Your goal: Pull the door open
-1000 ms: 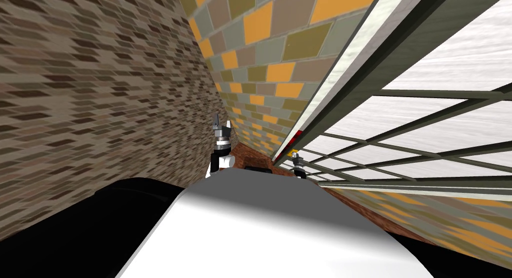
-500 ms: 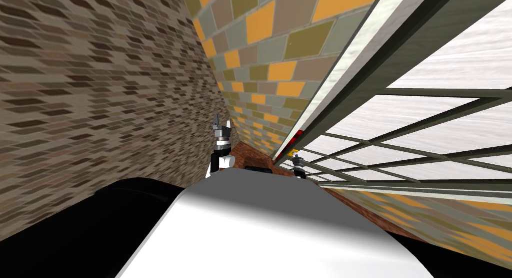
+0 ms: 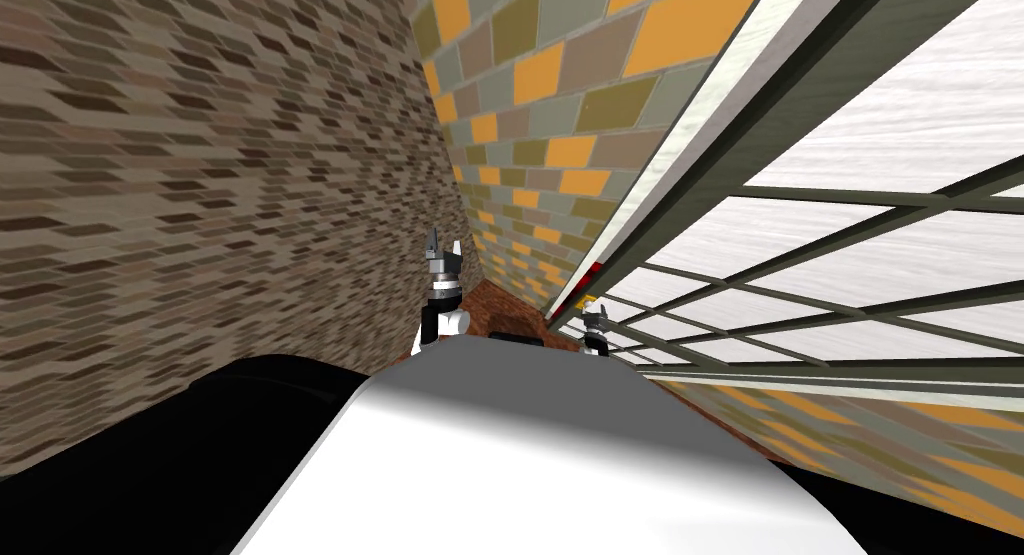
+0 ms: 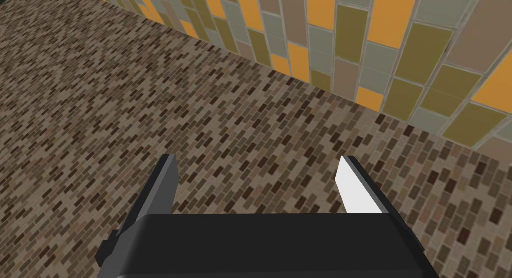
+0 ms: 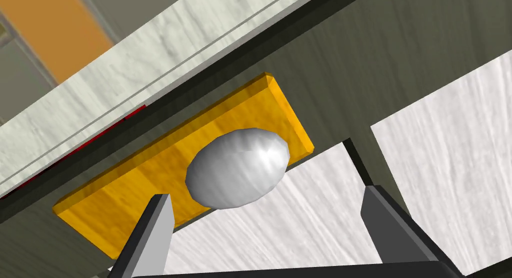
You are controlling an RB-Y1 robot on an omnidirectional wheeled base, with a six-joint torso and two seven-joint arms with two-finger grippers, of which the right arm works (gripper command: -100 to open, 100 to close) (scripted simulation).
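The door (image 3: 850, 239) has white panels between dark grey-green bars and stands at my right. Its rounded silver knob (image 5: 237, 167) sits on an orange plate (image 5: 150, 190) fixed to the door's dark stile (image 5: 400, 49). My right gripper (image 5: 270, 210) is open just short of the knob, with the knob nearer one finger (image 5: 155, 225) and touching neither. In the head view the right gripper (image 3: 594, 314) is small against the door's edge. My left gripper (image 3: 440, 247) is raised in front of the brick wall, and its fingers (image 4: 165, 185) stand open and empty.
A brown brick wall (image 3: 200, 199) runs close along my left. A wall of orange, olive and grey tiles (image 3: 540, 109) closes the corner ahead. A pale door jamb (image 5: 150, 89) with a thin red strip (image 3: 595, 269) borders the door. A narrow strip of reddish floor (image 3: 500, 304) lies between them.
The right gripper's fingers have come apart off the knob. The whole head view has shifted, so I have turned a little. The left arm has kept its pose.
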